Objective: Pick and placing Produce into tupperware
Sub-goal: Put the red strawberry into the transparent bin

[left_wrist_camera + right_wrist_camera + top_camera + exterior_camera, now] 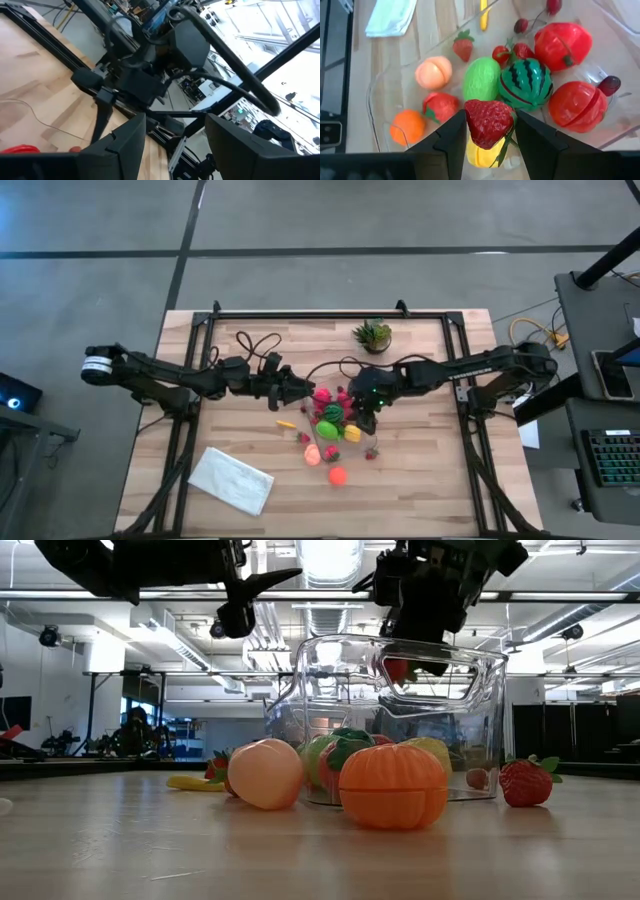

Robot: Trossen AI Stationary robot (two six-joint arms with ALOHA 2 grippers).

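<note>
The clear tupperware (pixel 338 416) (pixel 395 720) stands mid-table. It holds a striped watermelon (pixel 526 84), a lime-green fruit (pixel 481 79) and red fruits (pixel 563 44). A peach (pixel 265 773), an orange (pixel 393 786), a banana (pixel 195 783) and a strawberry (pixel 525 783) lie on the table around it. My right gripper (pixel 489 135) (pixel 365 415) hovers over the tupperware, shut on a red strawberry (pixel 489 122). My left gripper (pixel 175 150) (pixel 300 392) is open in the air just left of the tupperware, touching nothing. My right gripper pinches the red strawberry's body (pixel 472 122) between its two fingers, coming from above and pointing down. The strawberry is lifted clear, at about the height of the tupperware's rim (pixel 400 668), with its green leaves (pixel 506 142) at the far side of the hold.
A spiky potted plant (pixel 372 335) stands near the far edge. A white folded cloth (pixel 230 480) lies at the near left. A black frame (pixel 330 313) and cables (pixel 255 345) run along the far side. Bare wood shows at the near right (pixel 430 480).
</note>
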